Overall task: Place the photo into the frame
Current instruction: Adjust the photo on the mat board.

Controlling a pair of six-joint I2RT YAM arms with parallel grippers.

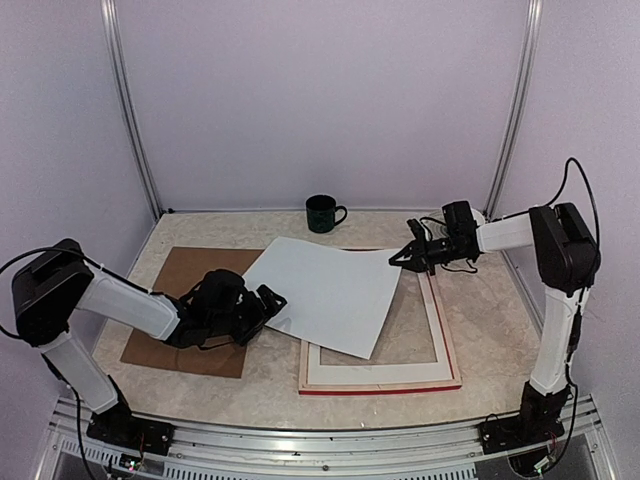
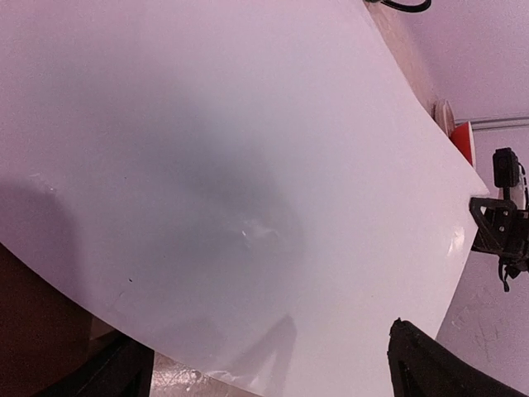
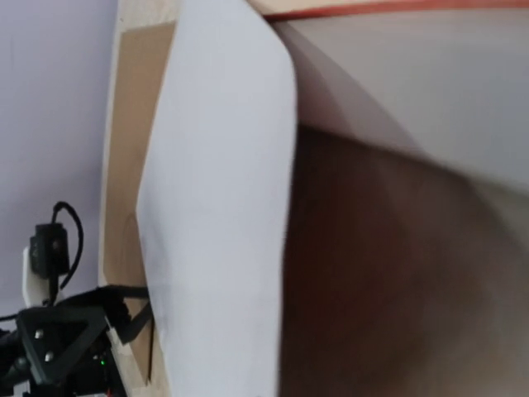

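Colours on the mottled beige table (image 1: 490, 330)
Photo (image 1: 325, 290) plain white; frame (image 1: 380, 377) pale wood, red edge; backing board (image 1: 170, 290) brown; mug (image 1: 322, 213) dark green.

Hidden, cropped, blurred
Print side of photo (image 1: 325, 292) faces down, unseen; sheet covers frame (image 1: 440, 340) at far-left corner. Left hand (image 1: 268, 310) fingers (image 2: 426, 364) cropped at wrist view's bottom edge; right wrist view partly blurred.

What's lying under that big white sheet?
The photo covers the far-left corner of the frame and the right edge of the brown board. Anything else beneath is hidden.
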